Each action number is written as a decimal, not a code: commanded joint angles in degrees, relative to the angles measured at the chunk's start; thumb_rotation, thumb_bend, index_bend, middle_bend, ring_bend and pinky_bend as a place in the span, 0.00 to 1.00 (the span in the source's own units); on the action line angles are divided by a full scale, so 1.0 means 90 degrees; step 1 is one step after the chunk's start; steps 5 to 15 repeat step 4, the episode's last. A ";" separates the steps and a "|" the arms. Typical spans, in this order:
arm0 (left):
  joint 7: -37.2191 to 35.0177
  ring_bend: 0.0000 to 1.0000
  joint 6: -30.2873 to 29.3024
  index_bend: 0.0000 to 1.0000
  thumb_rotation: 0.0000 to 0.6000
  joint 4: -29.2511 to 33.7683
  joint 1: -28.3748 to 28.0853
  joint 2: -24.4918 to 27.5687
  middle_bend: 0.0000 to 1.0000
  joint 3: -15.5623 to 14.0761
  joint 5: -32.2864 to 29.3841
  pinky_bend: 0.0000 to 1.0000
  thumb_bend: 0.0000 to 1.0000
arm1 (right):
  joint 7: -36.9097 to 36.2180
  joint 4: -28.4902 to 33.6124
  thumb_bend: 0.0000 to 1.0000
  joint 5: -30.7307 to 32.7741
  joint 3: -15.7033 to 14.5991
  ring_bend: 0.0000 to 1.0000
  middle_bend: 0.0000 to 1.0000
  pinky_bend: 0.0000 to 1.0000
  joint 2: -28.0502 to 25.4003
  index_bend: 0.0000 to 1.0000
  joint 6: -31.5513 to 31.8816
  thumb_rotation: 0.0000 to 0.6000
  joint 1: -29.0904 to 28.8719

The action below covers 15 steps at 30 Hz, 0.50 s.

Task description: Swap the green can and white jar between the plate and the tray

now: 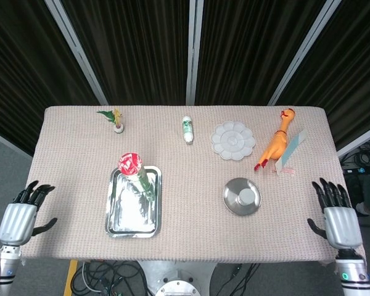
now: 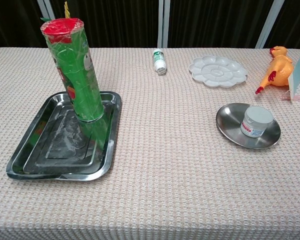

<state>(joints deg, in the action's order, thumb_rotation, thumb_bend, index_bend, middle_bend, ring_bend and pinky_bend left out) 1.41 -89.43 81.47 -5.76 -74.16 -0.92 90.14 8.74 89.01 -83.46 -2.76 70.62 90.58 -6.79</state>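
Note:
The tall green can [image 2: 75, 70] with a red lid [image 1: 129, 163] stands upright at the far end of the steel tray [image 2: 35, 150] [image 1: 120, 219]. The white jar [image 2: 255, 121] [image 1: 249, 196] sits on the round steel plate [image 2: 230, 120] [image 1: 231, 200]. My right hand [image 1: 337, 216] hangs off the table's right edge, fingers spread, holding nothing. Off the left edge is my left hand [image 1: 20, 213], fingers spread and empty as well. Neither hand shows in the chest view.
Along the far side lie a small flower figure [image 1: 116, 119], a white-green tube [image 1: 187, 129] [image 2: 159, 61], a white paint palette [image 1: 233, 140] [image 2: 217, 70], an orange rubber chicken [image 1: 276, 147] [image 2: 276, 66] and a card [image 1: 293, 150].

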 commanded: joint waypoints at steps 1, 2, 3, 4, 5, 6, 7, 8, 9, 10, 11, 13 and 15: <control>0.0033 0.08 -0.0057 0.20 1.00 -0.0040 0.0088 -0.0027 0.18 0.0013 -0.0090 0.23 0.12 | -0.0524 -0.0307 0.14 0.0154 -0.0094 0.00 0.00 0.00 -0.0105 0.00 0.0061 1.00 0.0328; 0.0024 0.08 -0.0076 0.20 1.00 -0.0057 0.0117 -0.0037 0.18 0.0023 -0.0115 0.23 0.12 | -0.0698 -0.0330 0.14 0.0169 -0.0093 0.00 0.00 0.00 -0.0130 0.00 -0.0019 1.00 0.0347; 0.0007 0.08 -0.0073 0.20 1.00 -0.0067 0.0129 -0.0047 0.18 0.0030 -0.0135 0.23 0.12 | -0.0755 -0.0367 0.13 0.0161 -0.0086 0.00 0.00 0.00 -0.0132 0.00 -0.0053 1.00 0.0355; -0.0015 0.08 -0.0062 0.20 1.00 -0.0072 0.0139 -0.0054 0.18 0.0032 -0.0151 0.23 0.12 | -0.0758 -0.0411 0.14 0.0139 -0.0080 0.00 0.00 0.00 -0.0118 0.00 -0.0074 1.00 0.0360; -0.0015 0.08 -0.0062 0.20 1.00 -0.0072 0.0139 -0.0054 0.18 0.0032 -0.0151 0.23 0.12 | -0.0758 -0.0411 0.14 0.0139 -0.0080 0.00 0.00 0.00 -0.0118 0.00 -0.0074 1.00 0.0360; -0.0015 0.08 -0.0062 0.20 1.00 -0.0072 0.0139 -0.0054 0.18 0.0032 -0.0151 0.23 0.12 | -0.0758 -0.0411 0.14 0.0139 -0.0080 0.00 0.00 0.00 -0.0118 0.00 -0.0074 1.00 0.0360; -0.0015 0.08 -0.0062 0.20 1.00 -0.0072 0.0139 -0.0054 0.18 0.0032 -0.0151 0.23 0.12 | -0.0758 -0.0411 0.14 0.0139 -0.0080 0.00 0.00 0.00 -0.0118 0.00 -0.0074 1.00 0.0360; -0.0015 0.08 -0.0062 0.20 1.00 -0.0072 0.0139 -0.0054 0.18 0.0032 -0.0151 0.23 0.12 | -0.0758 -0.0411 0.14 0.0139 -0.0080 0.00 0.00 0.00 -0.0118 0.00 -0.0074 1.00 0.0360; -0.0015 0.08 -0.0062 0.20 1.00 -0.0072 0.0139 -0.0054 0.18 0.0032 -0.0151 0.23 0.12 | -0.0758 -0.0411 0.14 0.0139 -0.0080 0.00 0.00 0.00 -0.0118 0.00 -0.0074 1.00 0.0360; -0.0015 0.08 -0.0062 0.20 1.00 -0.0072 0.0139 -0.0054 0.18 0.0032 -0.0151 0.23 0.12 | -0.0758 -0.0411 0.14 0.0139 -0.0080 0.00 0.00 0.00 -0.0118 0.00 -0.0074 1.00 0.0360; -0.0015 0.08 -0.0062 0.20 1.00 -0.0072 0.0139 -0.0054 0.18 0.0032 -0.0151 0.23 0.12 | -0.0758 -0.0411 0.14 0.0139 -0.0080 0.00 0.00 0.00 -0.0118 0.00 -0.0074 1.00 0.0360; -0.0015 0.08 -0.0062 0.20 1.00 -0.0072 0.0139 -0.0054 0.18 0.0032 -0.0151 0.23 0.12 | -0.0758 -0.0411 0.14 0.0139 -0.0080 0.00 0.00 0.00 -0.0118 0.00 -0.0074 1.00 0.0360; -0.0015 0.08 -0.0062 0.20 1.00 -0.0072 0.0139 -0.0054 0.18 0.0032 -0.0151 0.23 0.12 | -0.0758 -0.0411 0.14 0.0139 -0.0080 0.00 0.00 0.00 -0.0118 0.00 -0.0074 1.00 0.0360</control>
